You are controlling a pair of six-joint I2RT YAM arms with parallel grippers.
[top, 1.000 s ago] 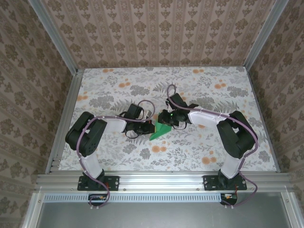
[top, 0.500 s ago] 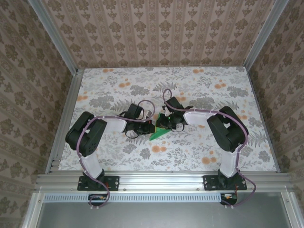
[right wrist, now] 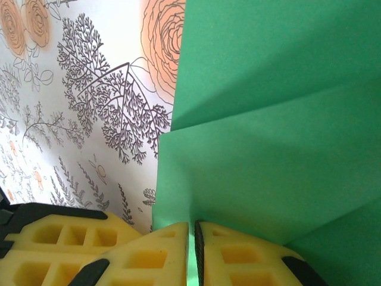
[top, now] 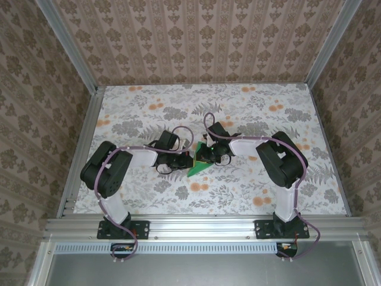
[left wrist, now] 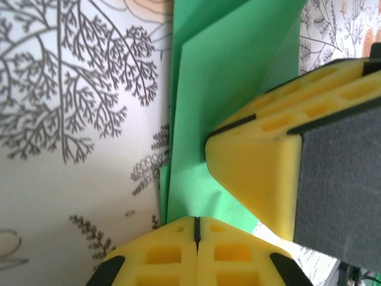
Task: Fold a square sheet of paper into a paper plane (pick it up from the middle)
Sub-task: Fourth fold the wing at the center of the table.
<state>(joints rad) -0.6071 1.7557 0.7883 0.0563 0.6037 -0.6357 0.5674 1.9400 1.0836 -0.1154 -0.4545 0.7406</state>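
Desk (top: 250,107) with a floral print carries the green paper plane (top: 197,168) near its middle. At the plane's edge the right fingers (right wrist: 238,262) are still slightly open, green showing in the thin slit between them. Just beside, the left fingers (left wrist: 161,256) are pressed together, tips touching the plane.

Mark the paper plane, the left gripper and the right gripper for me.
paper plane (right wrist: 268,77): right wrist view, on its flat upper panel.
left gripper (left wrist: 196,220): left wrist view, where its shut fingertips meet.
right gripper (right wrist: 191,226): right wrist view, between fingertips around the green paper.
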